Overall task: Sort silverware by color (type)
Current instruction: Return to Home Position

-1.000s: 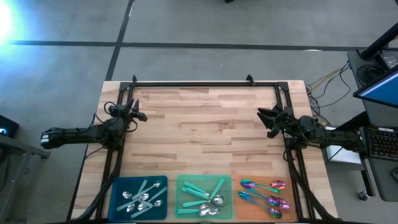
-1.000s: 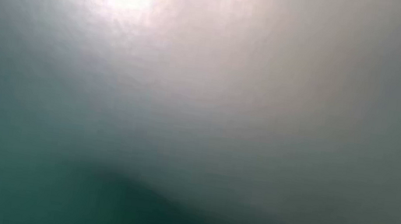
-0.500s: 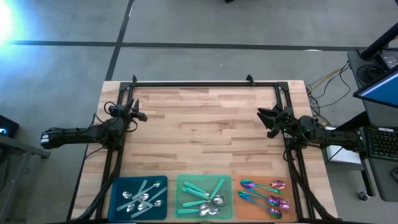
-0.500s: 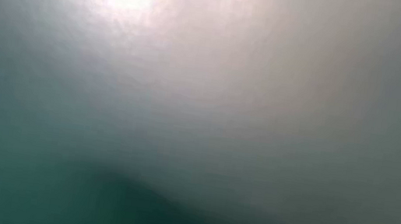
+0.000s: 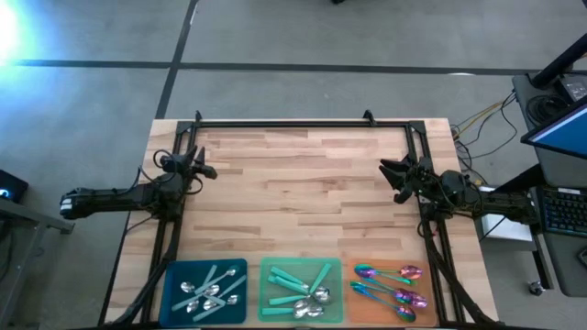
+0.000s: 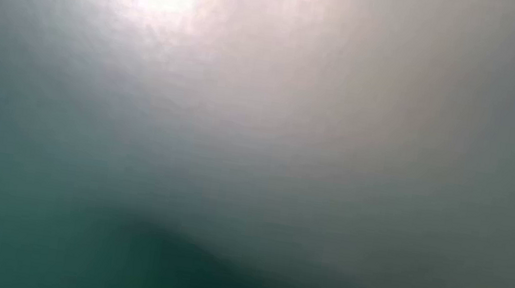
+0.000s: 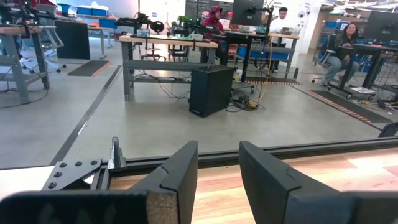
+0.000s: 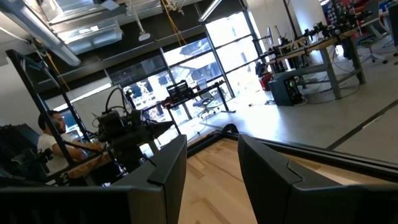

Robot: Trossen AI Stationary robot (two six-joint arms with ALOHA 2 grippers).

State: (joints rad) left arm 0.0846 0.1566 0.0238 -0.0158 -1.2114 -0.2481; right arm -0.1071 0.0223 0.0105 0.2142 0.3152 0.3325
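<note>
Over at the left edge of the pale, plank-topped wooden surface (image 5: pixel 303 183), the dark left arm reaches in low from the side. Its left pincer (image 5: pixel 205 166) sits just inside the black frame rail, well away from the trays. From that arm's wrist view its two dark fingers (image 7: pixel 177 177) are spread, with bare wood and the rail showing through the gap and nothing held between them.

Along the near edge three flat trays sit side by side in a row. The leftmost, the blue plastic tray (image 5: pixel 172 271), holds the silver-bowled spoons with pale blue handles (image 5: pixel 206 289), lying loosely crossed over one another. Just beside it, the green plastic tray (image 5: pixel 336 275) carries the silver-bowled spoons with teal-green handles (image 5: pixel 298 284), their bowls bunched toward the near side. Next along, the orange plastic tray (image 5: pixel 348 282) holds the iridescent purple-rainbow metal spoons (image 5: pixel 394 293), laid roughly parallel with their bowls toward the right. No spoon lies on the open wood.

At the right edge the other dark arm comes in low. Its right pincer (image 5: pixel 390 179) is above the wood by the frame, well apart from the trays, and its fingers (image 8: pixel 165 165) are likewise spread around nothing.

Beyond the surface is grey floor with workbenches, where a few people sit at desks (image 7: pixel 345 43).
</note>
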